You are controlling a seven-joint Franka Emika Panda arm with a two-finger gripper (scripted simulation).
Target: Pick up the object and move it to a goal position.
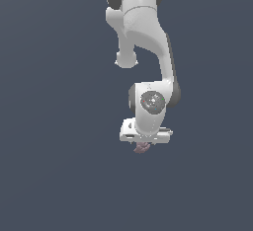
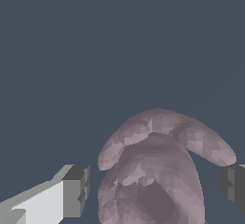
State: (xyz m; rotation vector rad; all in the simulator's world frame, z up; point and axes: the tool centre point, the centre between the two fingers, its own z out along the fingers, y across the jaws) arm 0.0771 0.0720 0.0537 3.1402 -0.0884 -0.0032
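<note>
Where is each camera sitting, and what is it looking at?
Exterior view: sits off the arm, though where is not on record; it looks at the white arm reaching down, with the hand right over the mauve clump.
Wrist view: sits on the wrist and looks past the hand at the clump close up; two grey fingertips stand either side, apart from it.
Shared: both show the clump, the hand and the plain dark surface.

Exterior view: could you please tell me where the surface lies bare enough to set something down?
Bare grey surface spreads to both sides of the arm and below the mauve clump. The one crowded spot is under the gripper, where the clump sits between its fingers, a gap showing on either side.
</note>
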